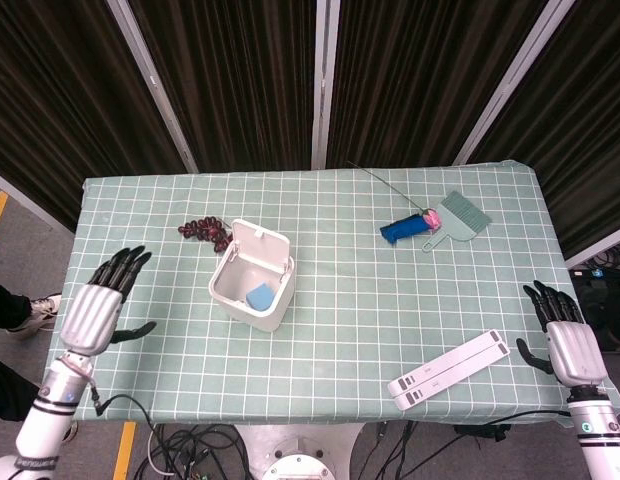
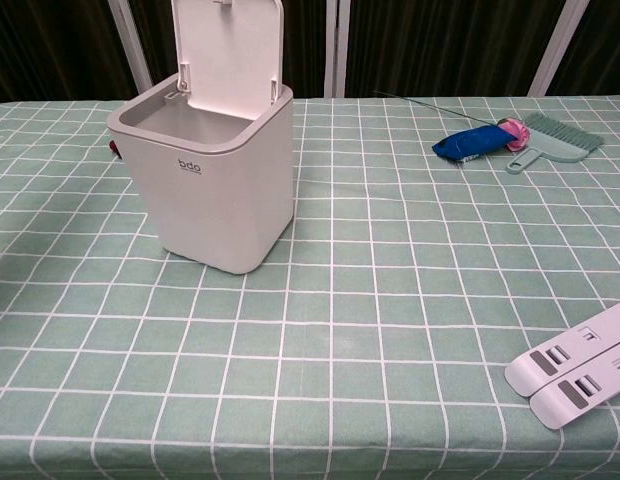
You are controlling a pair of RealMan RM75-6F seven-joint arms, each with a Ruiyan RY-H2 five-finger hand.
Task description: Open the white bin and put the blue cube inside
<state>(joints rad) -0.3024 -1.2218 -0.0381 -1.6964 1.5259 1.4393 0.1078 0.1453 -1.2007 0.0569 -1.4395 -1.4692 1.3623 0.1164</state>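
The blue cube (image 1: 259, 297) is lying inside the white bin (image 1: 252, 277), to the right of the left robot hand (image 1: 90, 314). The left robot hand is hovering over the left part of the desk (image 1: 340, 330), holding nothing, with its fingers spread wide. Beyond it and to its right, a cluster of dark red beads (image 1: 203, 230) is lying just beside the bin. The bin's lid (image 2: 228, 52) is standing upright. Further right, a blue tube (image 1: 404, 229) is lying against a green brush (image 1: 456, 219). Two white power strips are lying near the right robot hand (image 1: 570, 349), which is hovering over the right edge, empty, fingers apart.
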